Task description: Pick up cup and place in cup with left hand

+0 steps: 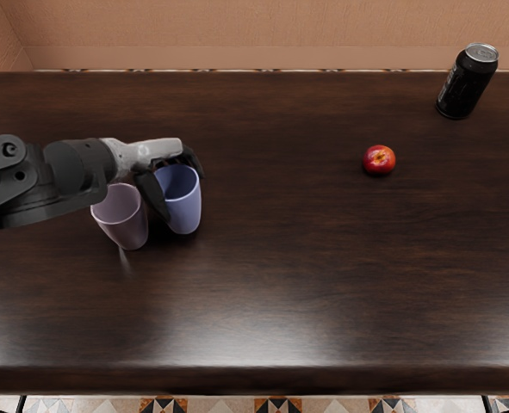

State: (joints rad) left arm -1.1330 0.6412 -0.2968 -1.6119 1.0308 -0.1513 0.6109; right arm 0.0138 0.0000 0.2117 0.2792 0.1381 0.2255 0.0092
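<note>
Head view: the fingers of the left hand [183,198] are grasping the blue cup [185,211] at the left of the frame. Its mouth is facing upward, showing the inner wall; its long axis is running nearly upright. Just beside, the pink cup [127,225] is also facing upward. The red fruit [379,160] is lying right of centre, the black can [465,83] is standing upper right.

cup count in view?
2. The blue cup is at the left robot hand, its fingers around the rim. The pink cup stands just left of it in the picture, partly behind the forearm. The arm could hide something more.
</note>
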